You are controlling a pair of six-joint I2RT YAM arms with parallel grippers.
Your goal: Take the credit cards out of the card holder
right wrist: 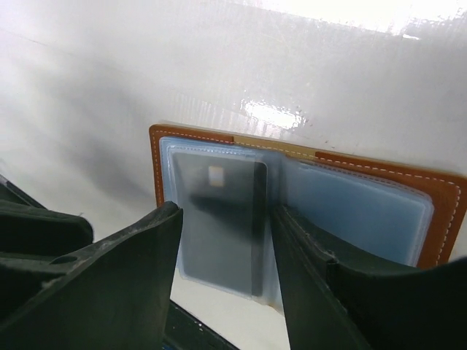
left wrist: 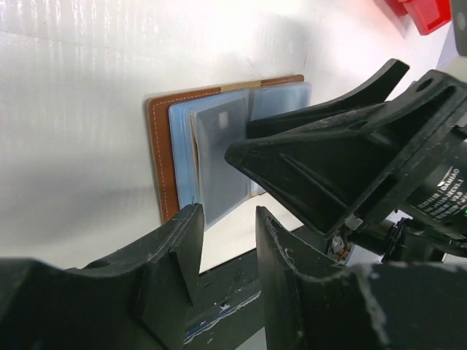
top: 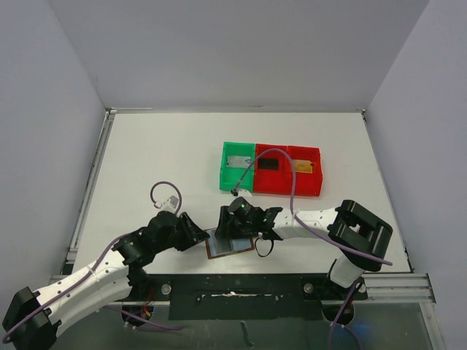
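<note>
The right hand [right wrist: 228, 217] is open, with one finger on each side of a dark card [right wrist: 219, 230]. The card sits in a see-through pocket [right wrist: 357, 211] of the brown wallet [right wrist: 446, 219]. I think the hand stands this way so it can pinch the card and slide it out. I cannot tell if its fingers touch the pocket.

The left hand [left wrist: 228, 219] is open too and holds nothing. It sits at the wallet's left edge, maybe to stop the wallet from sliding.

The wallet lies open and flat at the bottom middle of the top view. It is close to the front edge of the bench [top: 160, 153], so there is little room that way.

Higher up, well apart, a green tray [top: 226, 179] and two red trays [top: 273, 189] hold a grey card [top: 237, 162], a black card [top: 270, 163] and a gold card [top: 305, 167]. There is open room between to lift a card across.
</note>
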